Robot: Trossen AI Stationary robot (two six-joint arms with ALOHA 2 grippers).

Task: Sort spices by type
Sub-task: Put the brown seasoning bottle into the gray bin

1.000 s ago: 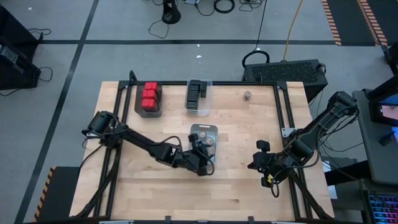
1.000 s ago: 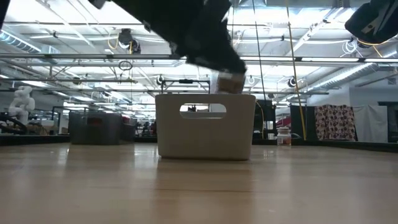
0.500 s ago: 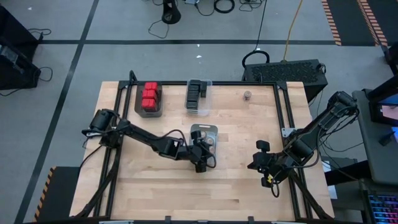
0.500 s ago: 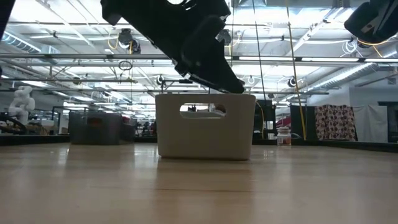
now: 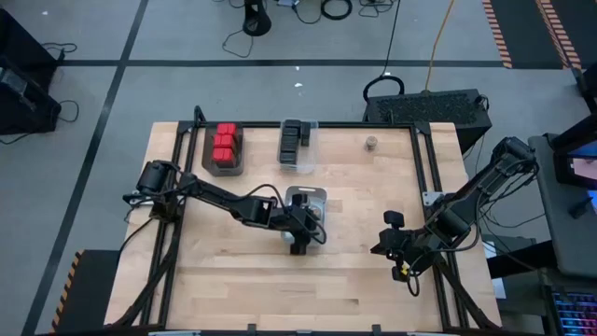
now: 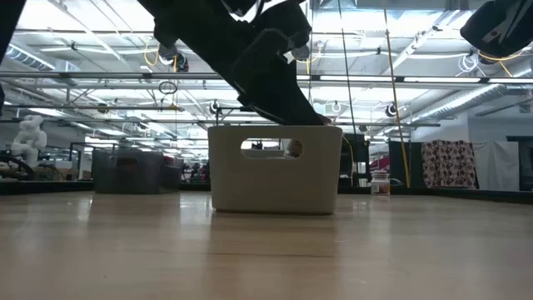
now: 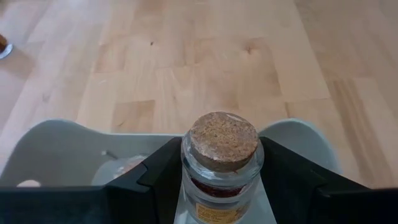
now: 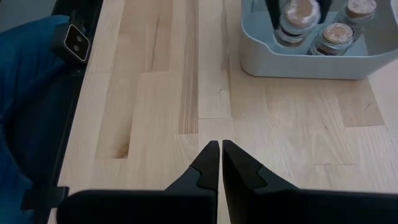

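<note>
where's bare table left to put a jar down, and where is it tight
Bare wood runs across the near strip of the table, and between the pale bin and the right claw, which is shut. Tight: inside the bin, where the left claw holds a cork-topped jar beside others, and the far edge by the red boxes and black boxes.

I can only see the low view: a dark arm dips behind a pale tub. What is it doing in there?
Observer: The left pincer grips a cork-topped jar within the tub outline.
Operator: Is anything else in that tub?
Observer: Yes, the right wrist view shows two more jars with cork tops standing inside it.
Operator: And the other arm, what is it up to?
Observer: The right pincer is shut and empty, above bare table on the right side, apart from the tub.
</note>
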